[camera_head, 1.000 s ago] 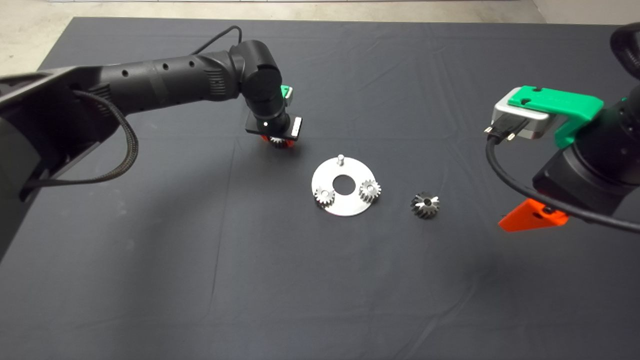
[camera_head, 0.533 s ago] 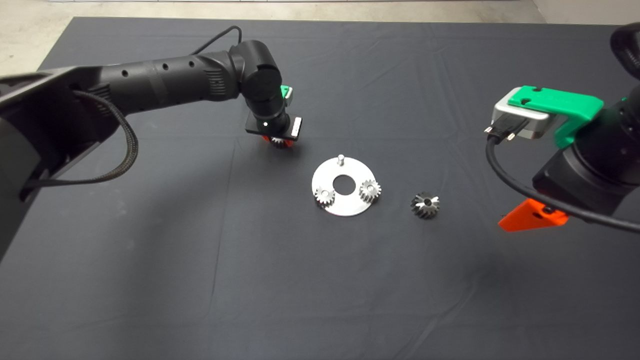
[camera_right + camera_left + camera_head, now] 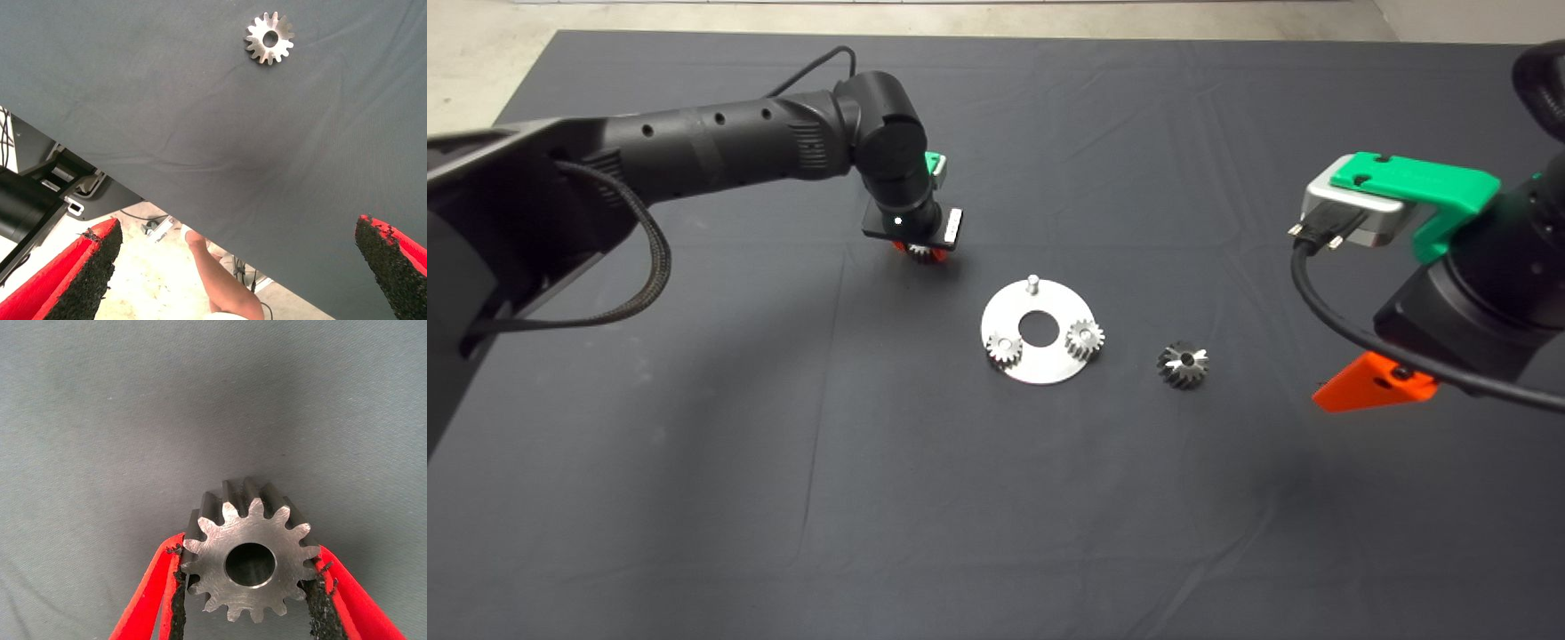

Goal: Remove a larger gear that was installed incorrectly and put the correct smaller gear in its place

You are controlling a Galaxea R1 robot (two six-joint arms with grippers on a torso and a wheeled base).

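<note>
Bare pin (image 3: 1032,284) on plate (image 3: 1014,311) left unobstructed from above; two mounted gears (image 3: 1004,348) crowd the near rim. Larger gear (image 3: 1184,364) stands apart on open surface (image 3: 1049,498); wide clearance all round.

From above, the left end effector (image 3: 919,252) and its small gear (image 3: 921,255) hide beneath the wrist; the right arm (image 3: 1485,293) is cut off at the right edge.

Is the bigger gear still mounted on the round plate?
No, the larger gear lies on the dark mat right of the plate, apart from it, and the plate's far pin stands bare.
</note>
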